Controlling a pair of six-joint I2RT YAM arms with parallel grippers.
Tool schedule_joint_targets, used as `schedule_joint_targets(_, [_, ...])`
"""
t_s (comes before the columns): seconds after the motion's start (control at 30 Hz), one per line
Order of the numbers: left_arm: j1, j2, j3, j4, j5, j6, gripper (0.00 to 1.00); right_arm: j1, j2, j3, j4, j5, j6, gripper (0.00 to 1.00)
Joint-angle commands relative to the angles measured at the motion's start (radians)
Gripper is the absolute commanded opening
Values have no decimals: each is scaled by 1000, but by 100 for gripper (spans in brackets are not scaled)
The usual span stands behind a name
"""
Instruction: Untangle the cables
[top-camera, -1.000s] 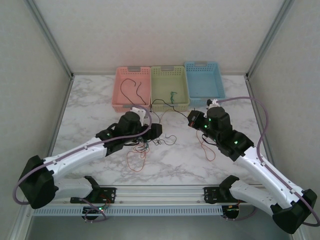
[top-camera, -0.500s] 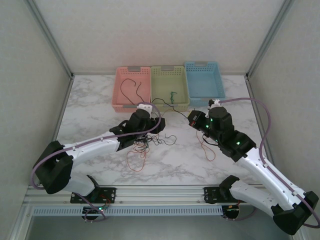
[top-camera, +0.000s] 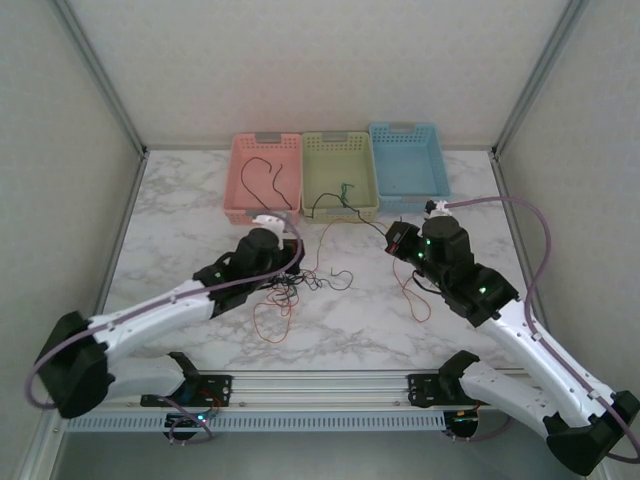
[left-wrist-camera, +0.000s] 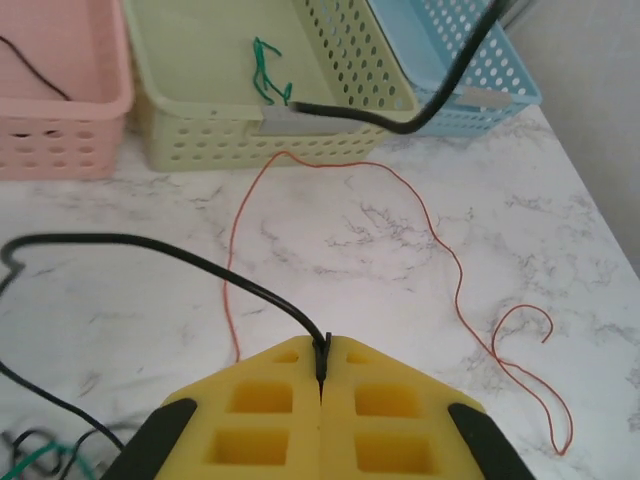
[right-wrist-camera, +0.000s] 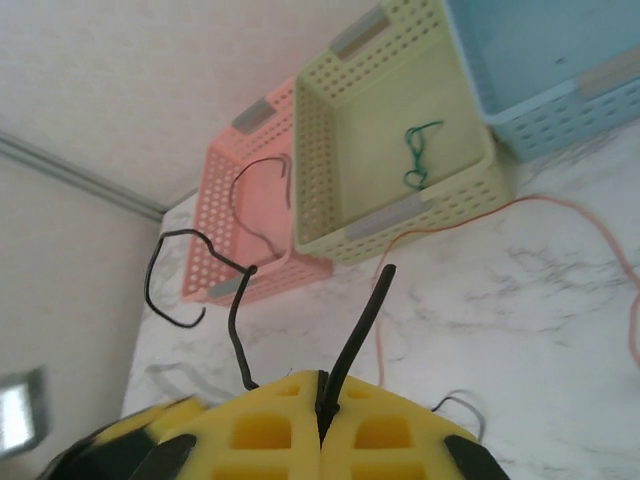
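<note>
Cables (top-camera: 288, 290) bunched on marble table (top-camera: 180, 230), black-green-red tangle on near side of left gripper (left-wrist-camera: 322, 362). I see its jaws pressed together, black cable (left-wrist-camera: 200, 262) pinched at tips, trailing left over table. Right gripper (right-wrist-camera: 322, 390) jaws closed too, clamping black strand (right-wrist-camera: 358, 335) that sticks up from seam. Red cable (left-wrist-camera: 440, 245) snakes ahead of left gripper. Green piece (right-wrist-camera: 416, 155) lies in green basket (right-wrist-camera: 312, 170).
</note>
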Motion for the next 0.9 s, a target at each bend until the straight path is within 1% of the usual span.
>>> schedule_joint_targets(0.0, [-8,-123,-46,-140,-63,-27,0,-32,-19,13,-18,50,-78,0])
schedule_joint_targets(0.13, [-4,-281,-63,-279,-138,-45,0,-70,-21,-10,-16,46,-116,0])
schedule_joint_targets(0.2, [-3,-332,-62,-331,-160,-52,0,-85,-17,-29,10,6,-129,0])
schedule_joint_targets(0.3, [-2,-382,-51,-399,-174,-58,0,-87,0,-46,77,-54,-134,0])
schedule_joint_targets(0.4, [-1,-407,-36,-455,-188,-64,0,-87,60,-36,157,-93,-151,0])
schedule_joint_targets(0.47, [-1,-416,-29,-478,-188,-62,0,-86,134,0,193,-94,-167,0])
schedule_joint_targets(0.6, [1,-428,-6,-524,-190,-63,0,-87,344,118,261,-100,-179,0])
schedule_joint_targets(0.67, [1,-436,2,-538,-188,-59,0,-87,459,198,275,-84,-167,0])
schedule_joint_targets(0.87, [2,-443,26,-583,-188,-56,0,-76,817,501,304,-97,-133,0])
